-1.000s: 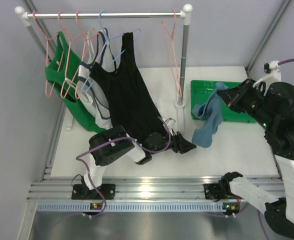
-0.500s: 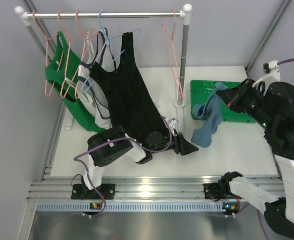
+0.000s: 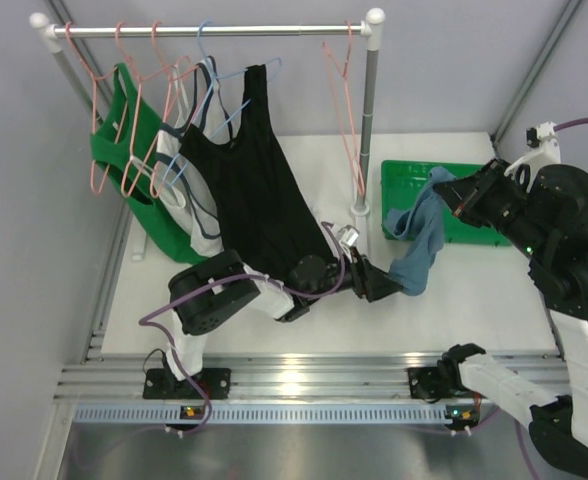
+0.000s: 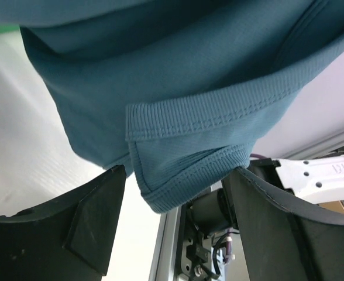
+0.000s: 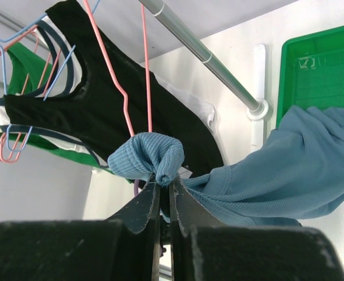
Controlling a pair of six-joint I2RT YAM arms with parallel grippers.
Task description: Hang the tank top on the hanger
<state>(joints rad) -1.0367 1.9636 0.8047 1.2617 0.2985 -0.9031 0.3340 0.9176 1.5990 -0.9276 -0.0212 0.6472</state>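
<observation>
**Hands on the tank top: right clenched, left released**

The right hand (image 3: pixel 454 195) (image 5: pixel 164 186) is seen clenched on a bunched fold of the tank top (image 3: pixel 421 238) (image 5: pixel 289 170), which is held lifted above the green tray (image 3: pixel 406 178) (image 5: pixel 336 52) near the far right corner of the desk (image 3: pixel 494 300). From that grasp the blue-teal fabric hangs free in the air, down toward the middle of the desk. Its lower end is met there by the left hand (image 3: pixel 399 284) (image 4: pixel 178 196), whose jaws are spread wide. A ribbed hem corner of the tank top (image 4: pixel 189 88) is seen hanging between them, unclamped. The hanger (image 3: pixel 348 120) (image 5: pixel 123 88) is hung by its hook at the right end of the rail (image 3: pixel 214 30), bare of any garment, along the far edge of the desk. A black tank top (image 3: pixel 259 190) is hung just to its left.
</observation>
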